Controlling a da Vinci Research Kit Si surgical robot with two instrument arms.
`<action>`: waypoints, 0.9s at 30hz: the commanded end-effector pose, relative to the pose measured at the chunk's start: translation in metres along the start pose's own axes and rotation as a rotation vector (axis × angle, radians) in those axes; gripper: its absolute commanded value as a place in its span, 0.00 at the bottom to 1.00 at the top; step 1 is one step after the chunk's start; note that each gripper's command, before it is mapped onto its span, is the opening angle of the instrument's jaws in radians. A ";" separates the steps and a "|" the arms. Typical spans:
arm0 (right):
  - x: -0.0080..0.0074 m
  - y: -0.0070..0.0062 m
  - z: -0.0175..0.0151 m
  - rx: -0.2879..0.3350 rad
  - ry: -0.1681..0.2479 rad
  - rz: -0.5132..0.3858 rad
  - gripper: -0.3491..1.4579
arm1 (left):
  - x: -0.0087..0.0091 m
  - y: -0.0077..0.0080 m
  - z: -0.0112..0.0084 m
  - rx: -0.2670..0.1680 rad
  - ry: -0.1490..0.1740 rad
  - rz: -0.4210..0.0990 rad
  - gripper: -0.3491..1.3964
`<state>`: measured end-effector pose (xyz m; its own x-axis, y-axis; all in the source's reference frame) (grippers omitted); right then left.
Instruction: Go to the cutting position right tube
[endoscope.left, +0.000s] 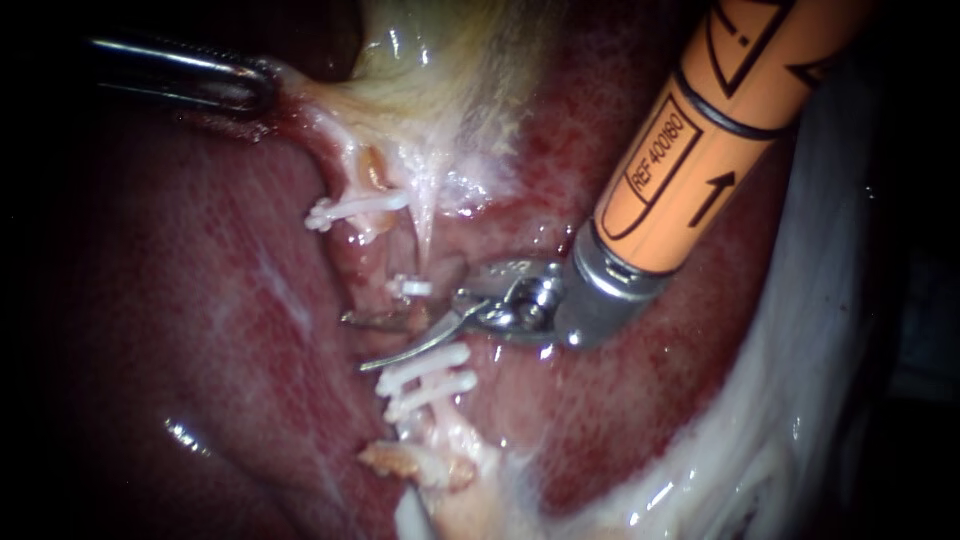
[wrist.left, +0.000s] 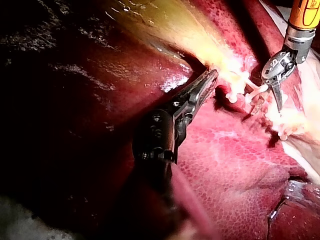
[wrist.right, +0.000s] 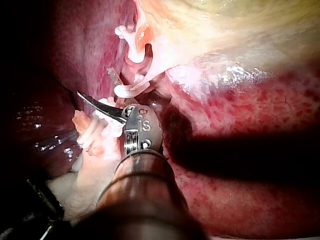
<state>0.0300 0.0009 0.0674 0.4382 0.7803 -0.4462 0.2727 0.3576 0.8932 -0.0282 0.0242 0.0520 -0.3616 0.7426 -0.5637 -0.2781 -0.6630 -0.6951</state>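
**A:** Tube (endoscope.left: 392, 300) first: where does it lie?

**B:** On the liver (endoscope.left: 200, 300), in the wet furrow below the gallbladder (endoscope.left: 430, 60). It runs down from that pale yellow tissue toward the liver's lower edge. I cannot tell whether it is the right tube.

**A:** And the clips?

**B:** One long white clip (endoscope.left: 355, 207) crosses the tissue high up. A small clip (endoscope.left: 412, 288) sits lower, and a pair of clips (endoscope.left: 428, 378) lies side by side below that.

**A:** Where is the right instrument?

**B:** The right instrument (endoscope.left: 357, 343) comes in from the upper right on an orange shaft and ends in two thin curved blades. They stand apart with a clear gap, and the tube lies in that gap. It sits between the small clip and the pair. One blade is just beside the small clip and the other just above the pair. I cannot see both blades pressing on the tube.

**A:** And the left one?

**B:** The left instrument (endoscope.left: 255, 88) is well apart, near the liver's upper edge. Its jaws are closed on the gallbladder's pale edge, which is drawn taut toward them.
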 end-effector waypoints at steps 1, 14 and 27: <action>0.0001 0.0000 0.0001 -0.006 0.003 0.006 0.98 | 0.0000 0.0000 0.0000 0.001 0.000 0.000 0.00; 0.0018 -0.0031 0.0001 0.021 0.022 0.026 0.98 | -0.0001 -0.0001 0.0000 0.000 0.000 0.000 0.00; 0.0022 -0.0037 -0.0001 0.028 0.028 0.028 0.98 | -0.0001 -0.0001 0.0000 0.000 0.000 0.000 0.00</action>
<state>0.0300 0.0014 0.0631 0.4217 0.8039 -0.4194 0.2853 0.3214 0.9029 -0.0281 0.0242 0.0521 -0.3619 0.7426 -0.5636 -0.2785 -0.6631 -0.6948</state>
